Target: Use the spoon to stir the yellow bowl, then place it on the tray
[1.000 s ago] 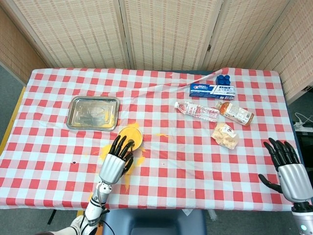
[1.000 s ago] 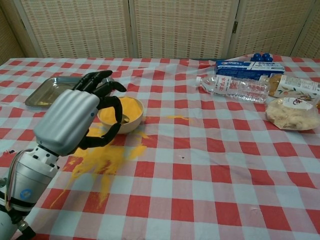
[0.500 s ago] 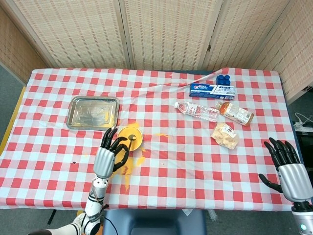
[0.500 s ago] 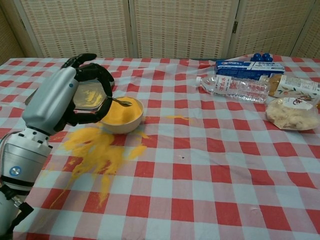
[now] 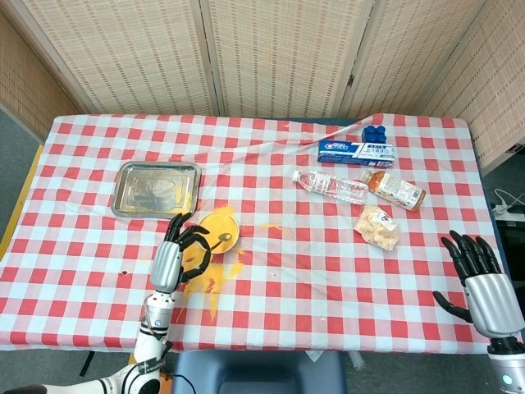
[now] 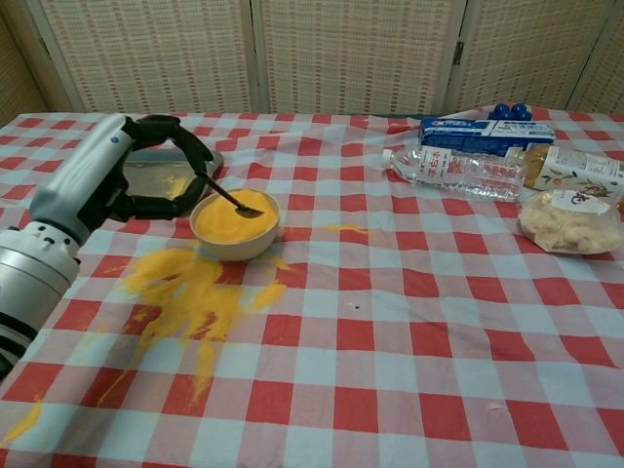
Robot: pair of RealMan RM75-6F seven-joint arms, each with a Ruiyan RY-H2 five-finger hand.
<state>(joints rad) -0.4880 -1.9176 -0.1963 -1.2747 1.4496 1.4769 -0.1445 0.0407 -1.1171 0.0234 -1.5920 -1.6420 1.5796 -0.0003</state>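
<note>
A bench (image 5: 328,271) under a red-and-white checked cloth. The left hand (image 5: 176,256) sits just left of the yellow bowl (image 6: 235,223), fingers curled round the handle of a dark spoon (image 6: 232,200) — its tip hovers just above the bowl's yellow powder. More powder is spilled (image 6: 190,292) on the cloth near the bowl. The metal tray (image 5: 157,190) lies just beyond, partly hidden by the hand in the chest view. The right hand (image 5: 482,283) hovers at the near right edge, fingers spread, holding nothing; its wrist is cut off. Far right: a water bottle (image 5: 330,185), a blue carton (image 5: 356,151) and a snack bag (image 5: 377,227).
</note>
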